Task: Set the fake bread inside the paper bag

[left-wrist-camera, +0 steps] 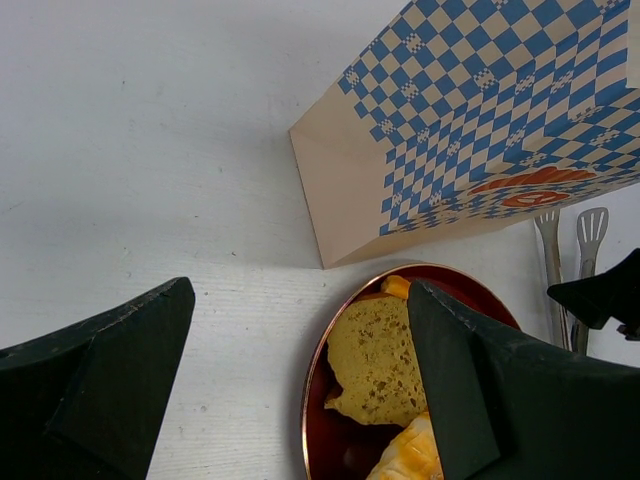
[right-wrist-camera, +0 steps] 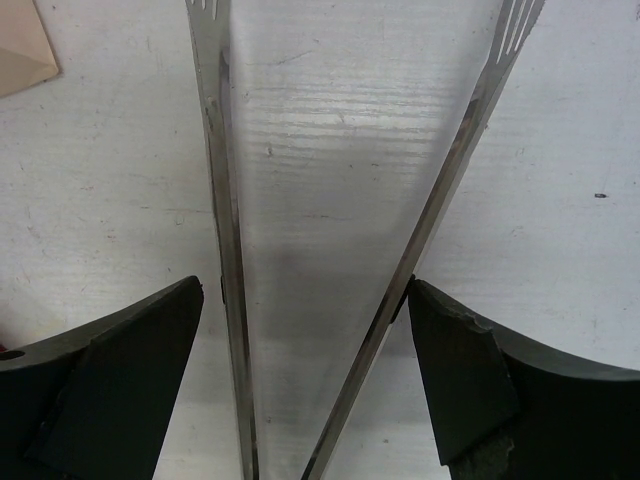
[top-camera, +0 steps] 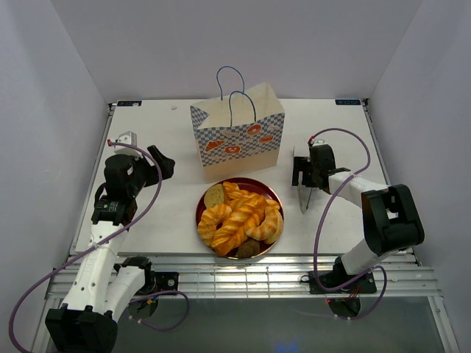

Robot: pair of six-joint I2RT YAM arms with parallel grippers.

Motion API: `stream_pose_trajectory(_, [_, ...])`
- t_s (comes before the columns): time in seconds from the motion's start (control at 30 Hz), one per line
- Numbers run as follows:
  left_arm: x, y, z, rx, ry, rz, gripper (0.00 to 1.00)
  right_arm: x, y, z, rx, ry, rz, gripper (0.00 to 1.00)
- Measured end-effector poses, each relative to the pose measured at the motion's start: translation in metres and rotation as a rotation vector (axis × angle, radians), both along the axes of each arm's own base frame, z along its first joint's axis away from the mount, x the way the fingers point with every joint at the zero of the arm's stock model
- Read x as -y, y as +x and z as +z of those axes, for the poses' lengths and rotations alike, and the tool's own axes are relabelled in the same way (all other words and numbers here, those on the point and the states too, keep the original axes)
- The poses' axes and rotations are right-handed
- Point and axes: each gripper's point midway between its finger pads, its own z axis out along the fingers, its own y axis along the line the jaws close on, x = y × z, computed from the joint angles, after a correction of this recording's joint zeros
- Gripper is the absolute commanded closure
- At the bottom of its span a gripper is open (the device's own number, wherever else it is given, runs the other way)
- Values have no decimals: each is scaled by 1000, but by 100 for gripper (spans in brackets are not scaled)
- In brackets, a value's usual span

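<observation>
Golden-orange fake bread (top-camera: 239,217) lies heaped on a red plate (top-camera: 257,182) at the near middle of the white worktop (top-camera: 147,147): braided twists and croissant shapes piled together, with a round tan slice (left-wrist-camera: 380,360) at the plate's far-left edge. None of it is in the paper bag (top-camera: 239,136), which stands upright just behind the plate with its cord handles arching over a mouth that looks narrow from above.

The right gripper (right-wrist-camera: 305,300) hangs to the right of the plate. Its jaws are set fairly wide, and a pair of metal tongs (right-wrist-camera: 226,250) sits between them, one arm against each inner face. The tongs are spread and their tips are empty. The left gripper (left-wrist-camera: 300,300) hovers left of the bag and plate with its jaws wide apart and nothing in them.

I judge the task hardly begun: the next step is probably to bring the tongs over the pile.

The risks start with the hold itself. The jaws bear only on thin, smooth steel, so the tongs could twist or slide when squeezed. The bread is glossy and stacked, so a pinch on one piece may let it slip out or push its neighbours off the plate. The bag looks light and nothing steadies it. A piece catching the rim or a handle could fold the opening shut or tip the bag over.
</observation>
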Motion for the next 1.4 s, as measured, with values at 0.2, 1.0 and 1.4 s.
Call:
stream_pose_trajectory(0.2, [2,0,0,0,-3,-11,2,-1,0,0,-2,7,-10,14])
stream_pose_trajectory(1.0, [8,-1,2,7,-9,-36,2,3,1,-12,-20,-19,-72,26])
stream_pose_trajectory(1.4, [12,-2,2,7,-9,-49,2,-4,0,-11,-22,6,-105,15])
